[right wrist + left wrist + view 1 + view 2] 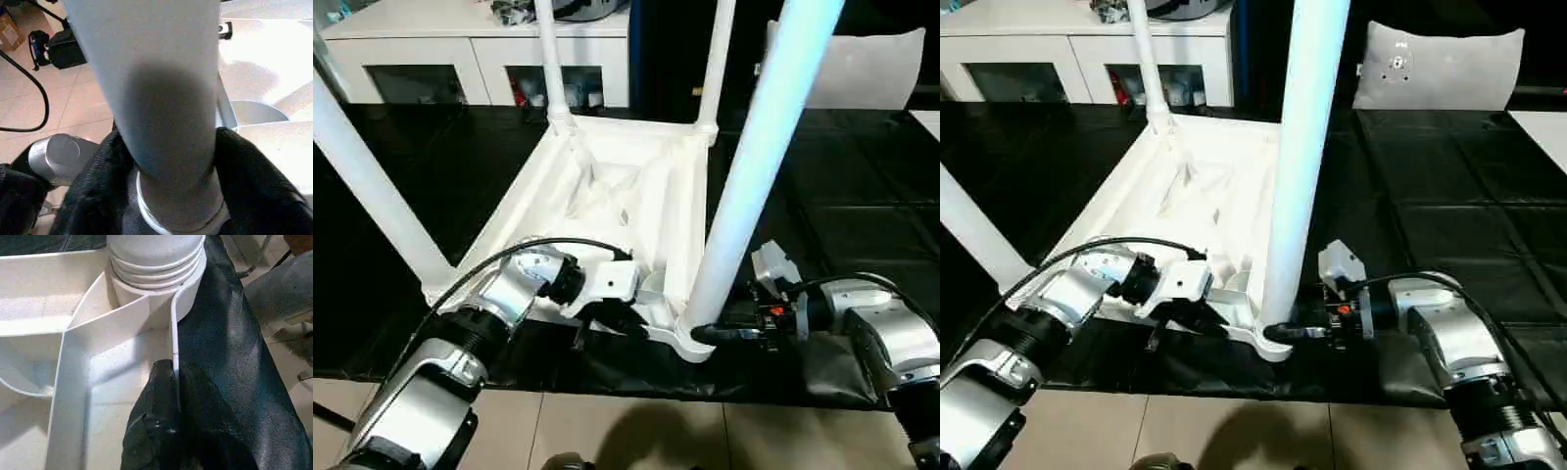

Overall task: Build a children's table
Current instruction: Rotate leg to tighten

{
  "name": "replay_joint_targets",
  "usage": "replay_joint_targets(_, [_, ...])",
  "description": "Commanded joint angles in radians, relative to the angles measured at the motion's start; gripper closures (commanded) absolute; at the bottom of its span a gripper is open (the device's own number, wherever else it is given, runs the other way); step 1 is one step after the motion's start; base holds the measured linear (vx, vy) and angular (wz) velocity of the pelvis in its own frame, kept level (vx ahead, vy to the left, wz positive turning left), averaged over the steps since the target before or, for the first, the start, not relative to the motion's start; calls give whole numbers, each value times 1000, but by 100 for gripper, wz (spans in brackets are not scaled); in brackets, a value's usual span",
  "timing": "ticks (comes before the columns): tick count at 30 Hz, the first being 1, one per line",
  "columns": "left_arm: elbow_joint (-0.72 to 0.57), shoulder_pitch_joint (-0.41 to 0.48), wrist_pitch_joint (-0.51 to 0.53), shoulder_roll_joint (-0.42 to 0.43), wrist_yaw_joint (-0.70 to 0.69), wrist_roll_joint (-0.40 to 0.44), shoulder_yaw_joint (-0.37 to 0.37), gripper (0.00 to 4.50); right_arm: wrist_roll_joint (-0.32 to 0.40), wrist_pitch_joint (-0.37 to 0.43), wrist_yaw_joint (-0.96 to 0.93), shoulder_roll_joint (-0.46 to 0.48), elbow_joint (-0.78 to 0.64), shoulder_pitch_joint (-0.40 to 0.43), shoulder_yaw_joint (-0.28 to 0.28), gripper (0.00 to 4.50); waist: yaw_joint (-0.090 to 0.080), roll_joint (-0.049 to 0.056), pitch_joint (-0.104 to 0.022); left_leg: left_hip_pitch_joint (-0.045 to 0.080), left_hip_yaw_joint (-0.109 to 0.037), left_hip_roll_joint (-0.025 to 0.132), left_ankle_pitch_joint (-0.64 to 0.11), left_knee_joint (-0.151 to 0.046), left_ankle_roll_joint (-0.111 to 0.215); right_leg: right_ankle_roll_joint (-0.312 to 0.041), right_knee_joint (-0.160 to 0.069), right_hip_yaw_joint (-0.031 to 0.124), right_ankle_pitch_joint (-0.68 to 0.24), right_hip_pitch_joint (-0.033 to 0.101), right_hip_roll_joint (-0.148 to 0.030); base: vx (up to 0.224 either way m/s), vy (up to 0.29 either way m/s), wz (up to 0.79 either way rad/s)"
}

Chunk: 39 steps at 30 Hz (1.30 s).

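At near right corner socket [690,341]: right gripper [713,335] clamped on near right leg [759,166]; left gripper [177,382] pinching table top [607,196] rim.

Bright indoor light, glare on white plastic, soft shadows, blurred wrist close-ups

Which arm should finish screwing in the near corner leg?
Right. The right gripper already clasps the near leg at its base by the corner socket. The left gripper is pinching the table top's rim, bracing it.
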Motion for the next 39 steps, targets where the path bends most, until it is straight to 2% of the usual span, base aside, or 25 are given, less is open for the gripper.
replay_joint_targets(1, [2, -21, -19, 5, -23, 5, -8, 450, 19, 17, 35, -8, -30, -5, 7, 209, -7, -17, -82, 8, -12, 58, -128, -67, 91, -137, -59, 64, -316, 63, -76, 0, 0, 0])
replay_joint_targets(2, [4, -19, -20, 5, -24, 4, -7, 450, 24, 24, 38, -7, -31, -3, 6, 228, -6, -16, -82, 9, -13, 59, -127, -67, 92, -141, -58, 64, -313, 62, -76, 0, 0, 0])
replay_joint_targets(5, [3, -13, -17, 5, -27, 0, -6, 450, 40, 41, 39, 0, -32, 1, 6, 241, -6, -16, -82, 8, -13, 59, -130, -67, 91, -143, -58, 63, -311, 63, -76, 0, 0, 0])
replay_joint_targets(11, [-31, 3, 47, -14, 12, -30, 27, 450, 66, 105, -60, 70, -38, 16, -7, 249, -9, -18, -80, 7, -12, 56, -140, -68, 80, -130, -63, 61, -347, 64, -76, 0, 0, 0])
replay_joint_targets(12, [-40, 5, 73, -24, 40, -33, 38, 450, 59, 116, -103, 90, -40, 18, -9, 250, -10, -10, -77, 7, -13, 56, -144, -70, 71, -122, -66, 61, -372, 63, -77, 0, 0, 0])
replay_joint_targets(13, [-40, 5, 76, -25, 43, -33, 39, 450, 57, 117, -107, 92, -40, 18, -10, 250, -10, -10, -77, 7, -13, 56, -144, -70, 71, -122, -66, 61, -372, 63, -77, 0, 0, 0])
replay_joint_targets(14, [-51, 0, 143, -57, 138, -26, 63, 450, -4, 130, -266, 148, -35, 11, -12, 250, -16, -13, -73, 12, -11, 50, -171, -69, 57, -95, -80, 55, -443, 59, -75, 0, 0, 0])
replay_joint_targets(16, [-57, -2, 180, -73, 178, -25, 74, 450, -30, 136, -341, 176, -26, 2, -18, 250, -29, -11, -68, 16, -13, 46, -204, -73, 29, -72, -89, 49, -502, 58, -73, 0, 0, 0])
replay_joint_targets(17, [-62, -6, 219, -98, 238, -22, 87, 450, -64, 147, -442, 214, -8, -16, -27, 250, -46, -14, -64, 16, -14, 40, -232, -72, 15, -50, -97, 41, -548, 60, -70, 0, 0, 0])
replay_joint_targets(18, [-69, -10, 274, -137, 323, -18, 107, 450, -107, 167, -576, 265, 23, -43, -44, 250, -63, -13, -61, 15, -18, 37, -256, -72, 4, -29, -103, 31, -580, 63, -69, 0, 0, 0])
replay_joint_targets(19, [-70, -10, 278, -139, 329, -18, 108, 450, -110, 168, -585, 269, 25, -45, -45, 250, -76, -12, -60, 14, -21, 37, -270, -73, -1, -22, -106, 27, -589, 64, -68, 0, 0, 0])
replay_joint_targets(20, [-72, -13, 307, -165, 377, -19, 119, 450, -135, 184, -665, 298, 48, -65, -57, 251, -96, -11, -62, 15, -23, 33, -297, -68, -1, 0, -116, 15, -607, 67, -67, 0, 0, 0])
replay_joint_targets(21, [-70, -15, 318, -177, 399, -19, 124, 450, -145, 189, -697, 310, 59, -75, -62, 253, -116, -12, -63, 16, -24, 30, -307, -64, 9, 5, -122, 9, -604, 67, -66, 0, 0, 0])
replay_joint_targets(22, [-66, -19, 334, -198, 437, -18, 132, 450, -159, 199, -754, 332, 75, -91, -72, 253, -124, -12, -63, 14, -24, 28, -304, -63, 14, 8, -125, 8, -601, 68, -67, 0, 0, 0])
replay_joint_targets(23, [-61, -22, 349, -218, 472, -17, 139, 450, -166, 210, -812, 355, 92, -107, -86, 254, -135, -6, -65, 16, -23, 30, -300, -64, 26, -3, -127, 7, -574, 68, -66, 0, 0, 0])
replay_joint_targets(24, [-55, -26, 363, -241, 520, -14, 150, 450, -171, 212, -864, 378, 110, -123, -100, 254, -146, -4, -67, 11, -24, 33, -292, -65, 34, -15, -124, 6, -542, 71, -67, 0, 0, 0])
replay_joint_targets(26, [-40, -40, 378, -288, 614, -3, 170, 450, -190, 167, -933, 414, 143, -145, -111, 254, -155, -7, -69, 12, -22, 32, -279, -64, 43, -36, -122, 10, -503, 68, -68, 0, 0, 0])
replay_joint_targets(27, [-40, -42, 378, -294, 625, -2, 172, 450, -188, 153, -927, 417, 144, -145, -110, 254, -153, -8, -72, 12, -19, 31, -261, -63, 51, -49, -118, 14, -480, 68, -69, 0, 0, 0])
replay_joint_targets(28, [-42, -43, 379, -300, 634, -2, 175, 450, -180, 136, -910, 423, 137, -141, -108, 220, -150, -9, -75, 4, -20, 32, -227, -65, 66, -61, -109, 19, -441, 75, -70, 0, 0, 0])
replay_joint_targets(30, [-49, -42, 389, -303, 638, 2, 177, 450, -181, 137, -913, 430, 130, -138, -112, 186, -146, -9, -79, -1, -21, 39, -177, -67, 86, -87, -94, 27, -362, 78, -69, 0, 0, 0])
replay_joint_targets(34, [-59, -39, 387, -270, 631, 25, 170, 450, -159, 119, -875, 418, 72, -110, -123, 155, -130, -8, -90, -11, -21, 42, -67, -59, 121, -135, -65, 38, -220, 83, -73, 0, 0, 0])
replay_joint_targets(36, [-58, -39, 378, -259, 620, 25, 170, 450, -156, 113, -851, 401, 65, -102, -122, 143, -124, -7, -90, -10, -19, 43, -49, -57, 136, -147, -61, 38, -187, 81, -72, 0, 0, 0])
replay_joint_targets(37, [-52, -36, 340, -234, 590, 26, 165, 450, -145, 79, -784, 354, 56, -84, -120, 123, -117, -6, -89, -9, -17, 42, -58, -57, 151, -149, -63, 38, -192, 81, -72, 0, 0, 0])
replay_joint_targets(39, [-52, -29, 321, -203, 534, 24, 154, 450, -119, 61, -700, 307, 38, -67, -127, 110, -108, -4, -88, -6, -16, 46, -63, -57, 153, -144, -64, 39, -203, 79, -71, 0, 0, 0])
